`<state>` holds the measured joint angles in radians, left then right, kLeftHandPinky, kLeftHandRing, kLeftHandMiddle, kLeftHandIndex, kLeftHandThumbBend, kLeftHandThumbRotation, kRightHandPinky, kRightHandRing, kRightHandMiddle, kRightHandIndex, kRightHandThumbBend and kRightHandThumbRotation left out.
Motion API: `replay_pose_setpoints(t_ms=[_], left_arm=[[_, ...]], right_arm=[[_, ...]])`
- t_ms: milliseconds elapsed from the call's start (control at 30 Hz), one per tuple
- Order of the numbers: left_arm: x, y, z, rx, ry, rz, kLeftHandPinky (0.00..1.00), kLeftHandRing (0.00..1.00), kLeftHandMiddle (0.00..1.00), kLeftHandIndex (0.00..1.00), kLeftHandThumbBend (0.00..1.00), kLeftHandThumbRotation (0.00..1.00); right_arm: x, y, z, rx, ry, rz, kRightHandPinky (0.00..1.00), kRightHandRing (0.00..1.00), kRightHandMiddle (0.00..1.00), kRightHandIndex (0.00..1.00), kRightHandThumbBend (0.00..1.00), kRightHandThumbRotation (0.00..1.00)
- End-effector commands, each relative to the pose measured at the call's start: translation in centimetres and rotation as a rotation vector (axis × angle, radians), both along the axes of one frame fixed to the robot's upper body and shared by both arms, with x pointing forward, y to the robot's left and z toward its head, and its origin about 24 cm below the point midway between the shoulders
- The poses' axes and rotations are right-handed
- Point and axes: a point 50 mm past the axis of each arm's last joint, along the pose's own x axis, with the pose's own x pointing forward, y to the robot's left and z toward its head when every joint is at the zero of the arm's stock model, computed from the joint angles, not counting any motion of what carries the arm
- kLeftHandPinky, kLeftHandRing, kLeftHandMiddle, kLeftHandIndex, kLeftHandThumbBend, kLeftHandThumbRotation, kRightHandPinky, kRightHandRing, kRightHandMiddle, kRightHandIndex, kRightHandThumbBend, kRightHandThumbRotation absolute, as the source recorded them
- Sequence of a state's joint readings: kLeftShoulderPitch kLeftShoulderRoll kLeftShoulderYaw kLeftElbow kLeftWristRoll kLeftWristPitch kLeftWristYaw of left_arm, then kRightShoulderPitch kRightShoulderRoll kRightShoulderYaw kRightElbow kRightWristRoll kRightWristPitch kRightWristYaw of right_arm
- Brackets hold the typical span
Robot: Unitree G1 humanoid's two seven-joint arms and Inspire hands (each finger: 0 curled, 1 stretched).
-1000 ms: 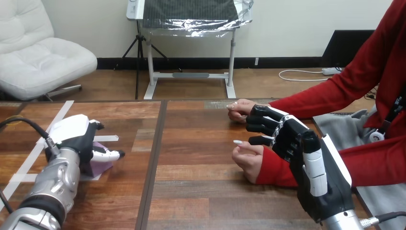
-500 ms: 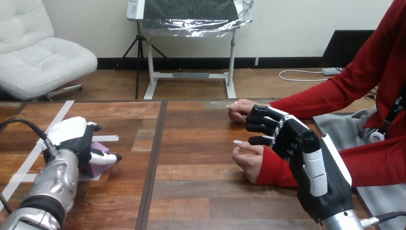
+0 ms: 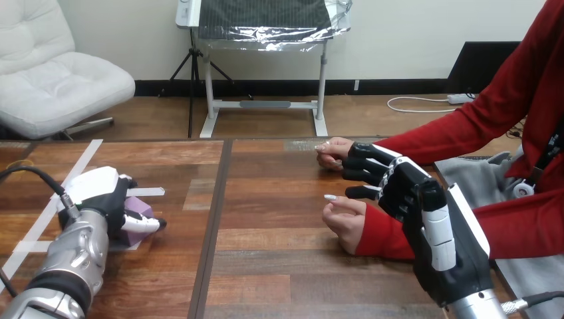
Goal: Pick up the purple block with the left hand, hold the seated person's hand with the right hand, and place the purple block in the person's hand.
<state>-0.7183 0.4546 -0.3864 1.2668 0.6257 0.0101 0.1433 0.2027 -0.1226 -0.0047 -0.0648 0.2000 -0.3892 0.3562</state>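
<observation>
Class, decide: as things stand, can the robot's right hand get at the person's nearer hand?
Probably yes. The right hand hovers well above the height of the person's nearer hand, and nothing stands between them.

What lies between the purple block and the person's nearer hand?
Head view: only bare table with a dark seam between purple block and the person's nearer hand.
</observation>
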Motion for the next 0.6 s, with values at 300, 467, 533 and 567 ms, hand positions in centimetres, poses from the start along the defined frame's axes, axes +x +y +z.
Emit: replay_pose_setpoints(t_ms=[300, 467, 533, 567], left_arm=[[1.81, -0.73, 2.3, -0.018, -0.054, 0.001, 0.77, 0.82, 0.83, 0.8, 0.75, 0.33], [1.86, -0.73, 2.36, -0.018, -0.051, 0.0, 0.74, 0.8, 0.82, 0.79, 0.75, 0.3], [1.86, -0.73, 2.37, -0.018, -0.05, -0.001, 0.72, 0.79, 0.81, 0.79, 0.75, 0.29], [1.88, -0.74, 2.39, -0.019, -0.049, -0.001, 0.71, 0.79, 0.81, 0.79, 0.75, 0.28]], right_arm=[[0.86, 0.11, 2.14, 0.0, -0.097, 0.018, 0.71, 0.78, 0.78, 0.78, 0.84, 1.0], [0.85, 0.1, 2.16, -0.002, -0.098, 0.018, 0.71, 0.78, 0.78, 0.78, 0.84, 1.0], [0.86, 0.09, 2.16, -0.002, -0.098, 0.019, 0.71, 0.78, 0.78, 0.78, 0.85, 1.0], [0.87, 0.09, 2.16, -0.002, -0.098, 0.019, 0.71, 0.78, 0.78, 0.78, 0.85, 1.0]])
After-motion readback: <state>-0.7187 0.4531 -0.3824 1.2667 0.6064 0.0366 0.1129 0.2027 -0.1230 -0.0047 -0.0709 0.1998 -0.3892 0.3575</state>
